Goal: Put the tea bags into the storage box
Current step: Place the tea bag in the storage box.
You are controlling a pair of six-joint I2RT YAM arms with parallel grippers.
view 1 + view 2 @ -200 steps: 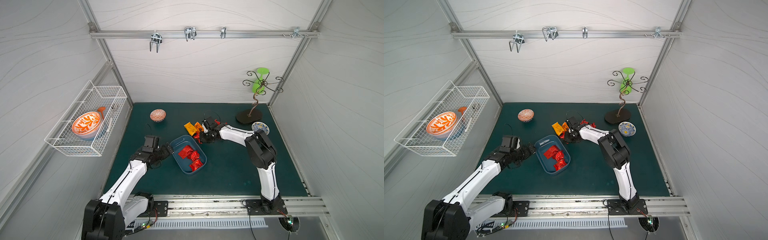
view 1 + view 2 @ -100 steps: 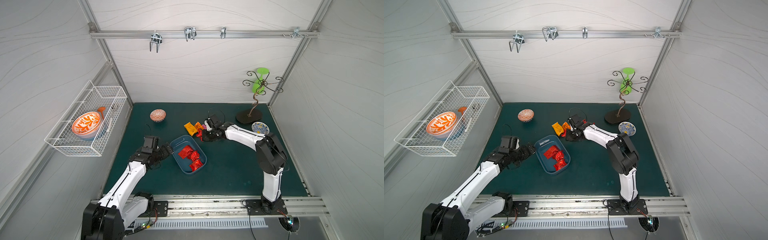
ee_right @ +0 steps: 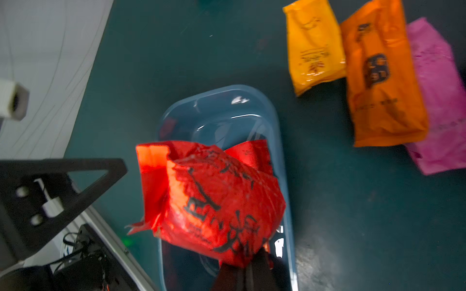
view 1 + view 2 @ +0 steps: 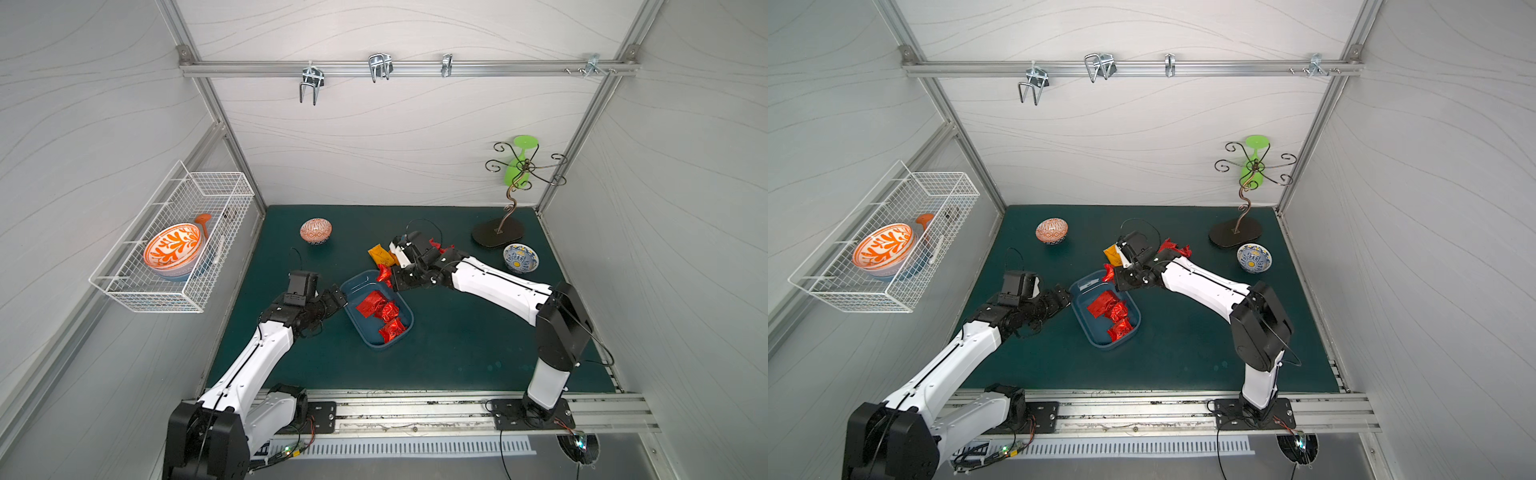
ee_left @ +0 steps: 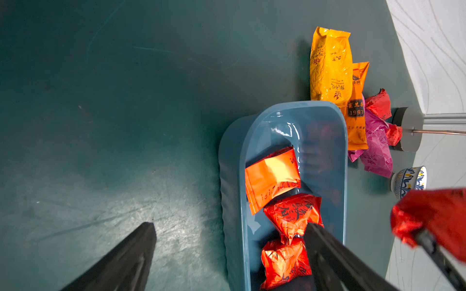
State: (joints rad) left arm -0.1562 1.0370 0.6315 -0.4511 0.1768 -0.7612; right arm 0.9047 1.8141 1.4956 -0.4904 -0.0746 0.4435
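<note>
Right wrist view: our right gripper [image 3: 248,267], clamped on a red tea bag [image 3: 214,199], holds it over the storage box [image 3: 277,121], ready to drop. Our left gripper [image 5: 229,225], jaws apart, hovers at the box's left edge. Loose tea bags [image 3: 383,83] lie just beside.

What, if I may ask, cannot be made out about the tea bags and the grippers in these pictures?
Loose tea bags: in both top views the right arm covers part of the pile; count unclear.
Right gripper: in the right wrist view its jaws are mostly hidden behind the red tea bag they hold.
Storage box: one end cut off by the left wrist frame edge.
</note>
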